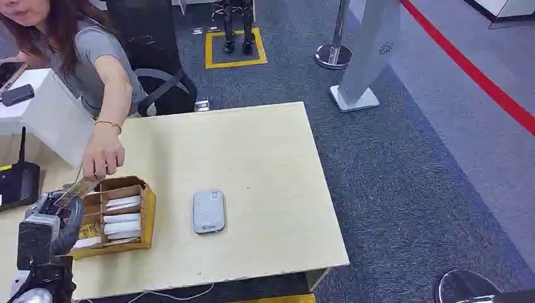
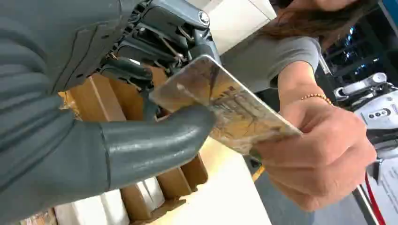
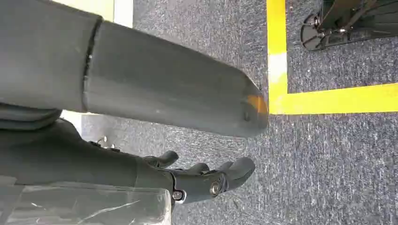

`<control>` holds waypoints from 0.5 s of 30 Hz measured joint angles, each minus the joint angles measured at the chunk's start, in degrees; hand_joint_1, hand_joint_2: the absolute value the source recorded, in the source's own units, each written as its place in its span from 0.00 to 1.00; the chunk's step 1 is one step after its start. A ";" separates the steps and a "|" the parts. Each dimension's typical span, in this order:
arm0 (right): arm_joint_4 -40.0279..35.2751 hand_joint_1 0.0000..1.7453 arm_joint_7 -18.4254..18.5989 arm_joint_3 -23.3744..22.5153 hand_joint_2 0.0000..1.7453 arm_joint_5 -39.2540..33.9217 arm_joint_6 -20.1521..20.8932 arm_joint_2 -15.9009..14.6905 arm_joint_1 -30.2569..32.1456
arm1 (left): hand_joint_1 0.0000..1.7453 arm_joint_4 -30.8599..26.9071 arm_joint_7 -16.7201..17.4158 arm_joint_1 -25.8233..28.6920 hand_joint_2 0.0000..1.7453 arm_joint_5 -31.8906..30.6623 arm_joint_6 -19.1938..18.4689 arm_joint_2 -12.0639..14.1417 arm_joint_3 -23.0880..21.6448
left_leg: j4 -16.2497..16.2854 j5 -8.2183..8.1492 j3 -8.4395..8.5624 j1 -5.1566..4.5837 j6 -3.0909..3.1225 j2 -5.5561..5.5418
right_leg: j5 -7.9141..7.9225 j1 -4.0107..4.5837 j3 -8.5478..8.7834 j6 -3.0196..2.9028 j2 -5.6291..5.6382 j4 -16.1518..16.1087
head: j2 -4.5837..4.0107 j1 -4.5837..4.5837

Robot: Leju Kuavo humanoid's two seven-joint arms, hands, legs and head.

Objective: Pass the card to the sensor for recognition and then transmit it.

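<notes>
My left hand (image 1: 55, 218) is at the table's near left corner and pinches one end of a printed card (image 1: 77, 187) between thumb and fingers. In the left wrist view the thumb (image 2: 155, 140) presses on the card (image 2: 225, 110), and a person's hand (image 2: 319, 150) grips its other end. The person's hand (image 1: 103, 158) reaches in from the far left. The grey sensor pad (image 1: 209, 210) lies flat mid-table, to the right of my left hand. My right hand (image 3: 141, 93) hangs over the carpet, fingers (image 3: 206, 180) apart, holding nothing.
A cardboard box (image 1: 120, 214) of white cards stands beside my left hand, between it and the sensor. A black device (image 1: 19, 184) sits at the far left edge of the wooden table (image 1: 265, 158). Beyond the table are an office chair (image 1: 165, 88), a white stand (image 1: 366, 63) and a stanchion base (image 1: 333, 55).
</notes>
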 joint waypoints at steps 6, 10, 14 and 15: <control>0.00 0.00 0.00 0.02 0.00 0.07 -0.31 0.00 -0.02 | 1.00 0.02 0.09 -0.09 1.00 0.02 0.35 -0.04 0.00 | 0.00 0.00 0.00 0.00 0.00 0.00 | 0.00 0.00 0.00 0.00 0.00 0.00 | 0.00 0.00; 0.00 0.00 0.00 0.07 0.00 0.20 -0.39 0.00 -0.02 | 1.00 0.22 0.20 -0.36 1.00 0.13 0.48 -0.09 0.00 | 0.00 0.00 0.00 0.00 0.00 0.00 | 0.00 0.00 0.00 0.00 0.00 0.00 | 0.00 0.00; 0.00 0.00 0.00 0.33 0.00 0.24 -0.52 0.00 -0.02 | 1.00 0.48 0.26 -0.62 1.00 -0.18 0.88 -0.09 -0.02 | 0.00 0.00 0.00 0.00 0.00 0.00 | 0.00 0.00 0.00 0.00 0.00 0.00 | 0.02 0.00; 0.00 0.00 0.00 0.37 0.00 0.24 -0.52 -0.02 -0.02 | 1.00 0.48 0.26 -0.68 1.00 -0.31 0.94 -0.09 -0.02 | 0.00 0.00 0.00 0.00 0.00 0.00 | 0.00 0.00 0.00 0.00 0.00 0.00 | 0.02 0.00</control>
